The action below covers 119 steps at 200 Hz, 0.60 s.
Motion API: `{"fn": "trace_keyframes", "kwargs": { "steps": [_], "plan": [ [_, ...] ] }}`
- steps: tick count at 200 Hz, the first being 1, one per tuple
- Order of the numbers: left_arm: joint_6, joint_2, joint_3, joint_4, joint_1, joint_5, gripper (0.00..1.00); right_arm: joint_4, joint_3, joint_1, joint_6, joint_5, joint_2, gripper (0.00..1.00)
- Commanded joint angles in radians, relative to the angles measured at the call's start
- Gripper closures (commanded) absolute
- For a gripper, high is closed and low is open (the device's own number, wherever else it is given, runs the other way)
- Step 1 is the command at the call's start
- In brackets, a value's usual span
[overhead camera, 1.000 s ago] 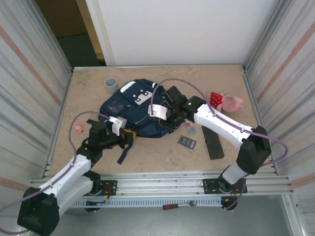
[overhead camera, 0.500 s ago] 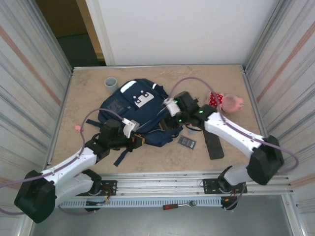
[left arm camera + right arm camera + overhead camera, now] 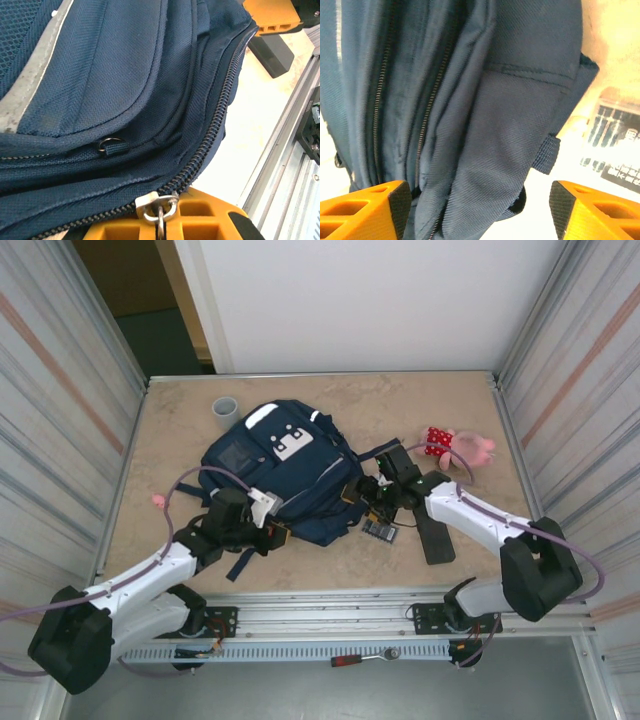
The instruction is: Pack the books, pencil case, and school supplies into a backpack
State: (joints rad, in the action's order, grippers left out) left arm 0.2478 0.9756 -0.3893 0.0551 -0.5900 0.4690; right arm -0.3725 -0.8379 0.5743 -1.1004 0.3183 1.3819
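Backpack (image 3: 290,465) is seen lying front-up at table (image 3: 180,440) centre. Left hand (image 3: 160,227), at its 7 o'clock, is clamped on the zipper pull (image 3: 159,212). Right hand (image 3: 480,197), at 4 o'clock, is held with fingers apart.

Our left arm (image 3: 140,585): we reach low from the base toward the middle, forearm nearly level.
Our left gripper (image 3: 160,227): fingers pressed together, pinching a zipper pull (image 3: 159,206).
Our right arm (image 3: 478,521): elbow bent, forearm pointing left.
Our right gripper (image 3: 480,210): fingers spread wide apart.

Grey cup (image 3: 225,410), plush toy (image 3: 458,447), black oblong (image 3: 433,535)
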Motion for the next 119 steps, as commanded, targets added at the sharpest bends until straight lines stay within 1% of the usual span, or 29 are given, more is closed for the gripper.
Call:
{"fn": "trace_keyframes", "kwargs": {
  "steps": [1,18,28,43,72,88,119],
  "plan": [
    [-0.006,-0.025,0.022,-0.035,-0.014,-0.025,1.0,0.063,0.045,-0.005,-0.128,-0.017,0.021,0.31],
    [0.006,-0.023,0.023,-0.043,-0.027,-0.031,1.0,0.195,0.082,-0.008,-0.159,0.034,0.056,0.47],
    [0.006,-0.019,0.018,-0.04,-0.036,-0.033,1.0,0.211,0.079,0.008,-0.166,0.031,0.071,0.56],
    [0.006,-0.014,0.024,-0.053,-0.053,-0.046,0.96,0.231,0.084,0.038,-0.164,0.025,0.084,0.69],
    [0.008,0.036,0.032,-0.082,-0.069,-0.035,0.91,0.323,0.139,0.066,-0.219,0.013,0.067,0.9],
    [0.003,0.063,0.013,-0.078,-0.087,-0.041,0.87,0.351,0.152,0.079,-0.244,-0.008,0.046,0.97],
    [-0.01,0.128,-0.029,-0.094,-0.13,-0.043,0.83,0.357,0.137,0.097,-0.241,-0.016,0.045,0.99]
  ]
}}
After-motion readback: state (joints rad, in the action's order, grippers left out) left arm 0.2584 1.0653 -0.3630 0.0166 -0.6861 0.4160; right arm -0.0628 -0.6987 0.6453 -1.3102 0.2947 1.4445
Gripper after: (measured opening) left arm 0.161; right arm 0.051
